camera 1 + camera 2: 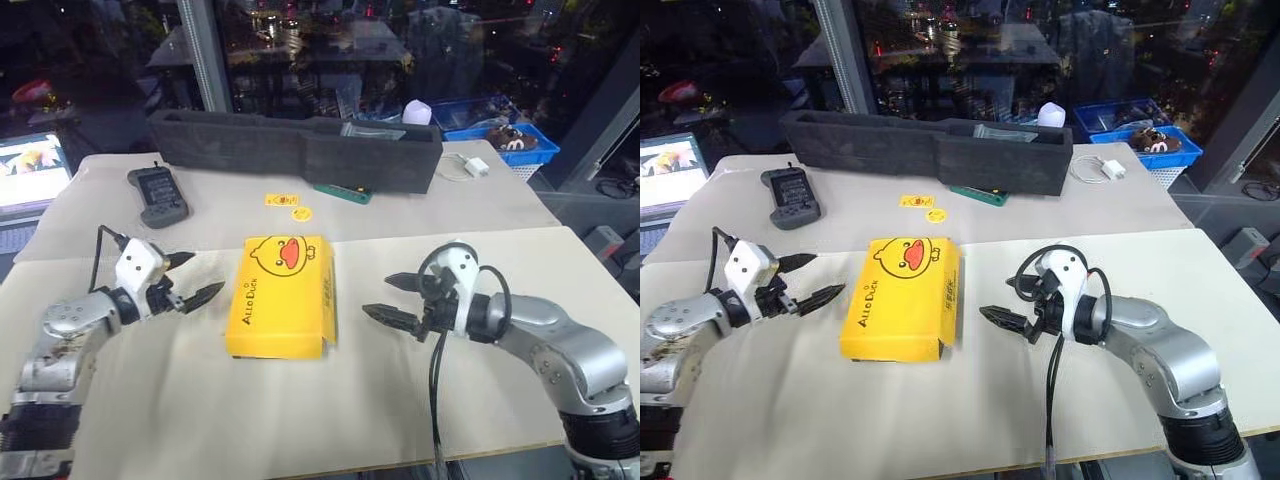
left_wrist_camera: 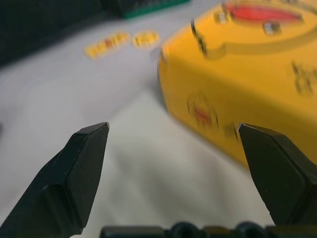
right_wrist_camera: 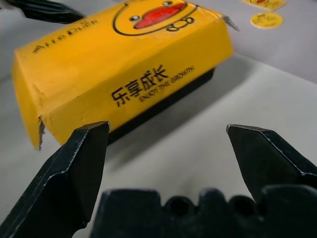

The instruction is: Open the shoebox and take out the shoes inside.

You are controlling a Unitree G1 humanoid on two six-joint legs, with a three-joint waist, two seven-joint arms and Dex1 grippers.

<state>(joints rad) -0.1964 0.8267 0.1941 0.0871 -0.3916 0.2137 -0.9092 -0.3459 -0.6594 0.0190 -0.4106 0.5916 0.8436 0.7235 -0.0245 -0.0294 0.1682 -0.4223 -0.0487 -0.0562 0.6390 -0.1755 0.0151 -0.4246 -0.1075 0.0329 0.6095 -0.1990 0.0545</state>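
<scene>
The shoebox [image 1: 282, 296] lies flat in the middle of the table with its yellow duck-face lid closed. My left gripper [image 1: 192, 279] hovers open just left of the box, fingers pointing at its side, a small gap between them and it. On the other side my right gripper [image 1: 396, 298] is open too, aimed at the box's right side [image 3: 124, 74] and a short way off it. The left wrist view shows the yellow lid [image 2: 247, 74] close ahead between the spread fingers. The shoes are hidden.
A long black foam tray [image 1: 300, 150] runs across the far side of the table. A black handheld device [image 1: 157, 195] lies at the far left, small yellow stickers [image 1: 290, 205] behind the box, a laptop [image 1: 30, 175] at the left edge, a blue basket [image 1: 500, 130] far right.
</scene>
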